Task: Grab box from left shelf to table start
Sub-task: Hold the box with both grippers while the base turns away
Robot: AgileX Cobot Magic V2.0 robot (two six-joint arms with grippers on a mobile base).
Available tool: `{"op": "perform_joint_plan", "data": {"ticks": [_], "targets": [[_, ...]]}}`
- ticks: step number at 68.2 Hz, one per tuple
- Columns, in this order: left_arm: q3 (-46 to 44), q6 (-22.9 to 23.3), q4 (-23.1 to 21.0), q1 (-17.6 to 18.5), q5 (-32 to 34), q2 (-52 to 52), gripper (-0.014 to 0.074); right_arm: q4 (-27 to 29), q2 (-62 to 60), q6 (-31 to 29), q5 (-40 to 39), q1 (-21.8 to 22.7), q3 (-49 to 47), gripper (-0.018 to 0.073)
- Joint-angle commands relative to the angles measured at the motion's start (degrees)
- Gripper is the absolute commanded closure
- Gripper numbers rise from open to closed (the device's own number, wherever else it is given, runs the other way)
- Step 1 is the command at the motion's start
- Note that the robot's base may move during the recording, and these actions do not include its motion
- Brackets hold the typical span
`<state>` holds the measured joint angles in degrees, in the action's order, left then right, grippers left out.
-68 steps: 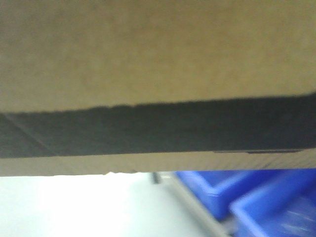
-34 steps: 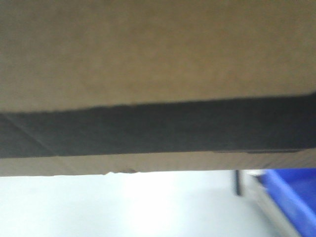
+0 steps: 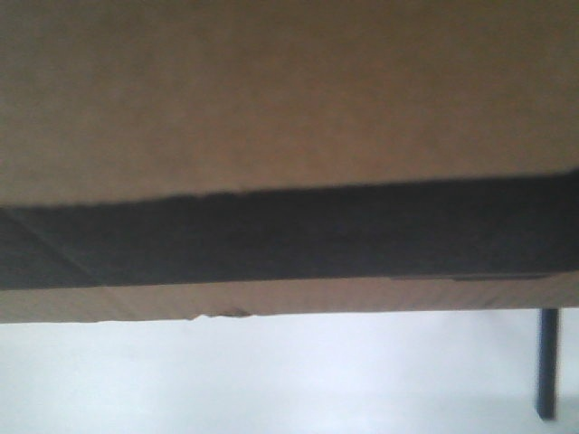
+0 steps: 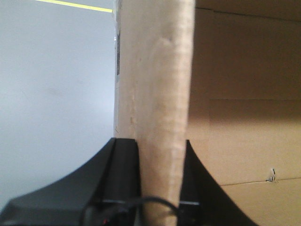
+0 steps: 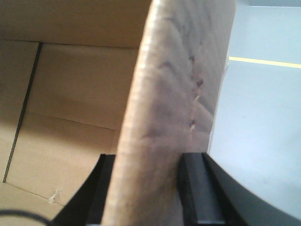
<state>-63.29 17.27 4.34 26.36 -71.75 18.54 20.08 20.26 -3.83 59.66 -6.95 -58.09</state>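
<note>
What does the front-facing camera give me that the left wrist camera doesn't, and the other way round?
Front only: the black band across the box, a white surface below, a dark post lower right. Left wrist only: the left gripper, its fingers flanking a cardboard flap, and a yellow line top left. Both: brown cardboard of the same box.

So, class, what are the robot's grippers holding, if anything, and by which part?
The box: the left gripper and right gripper each clamp the edge of one of its side walls.
</note>
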Motion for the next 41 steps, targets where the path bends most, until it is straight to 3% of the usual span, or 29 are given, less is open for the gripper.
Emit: {"op": "perform_joint_plan", "data": {"ticks": [1,41], "targets": [[-2.59,1.52,-5.78,0.42,11.94,0.26,0.0696,1.16,0.88,-0.81,-7.18,0.27,-1.66,0.0502],[-2.59,1.52,-5.78,0.42,11.94,0.26,0.0696,1.16,0.88,-0.81,-7.17,0.27,-1.66,0.0502]]}}
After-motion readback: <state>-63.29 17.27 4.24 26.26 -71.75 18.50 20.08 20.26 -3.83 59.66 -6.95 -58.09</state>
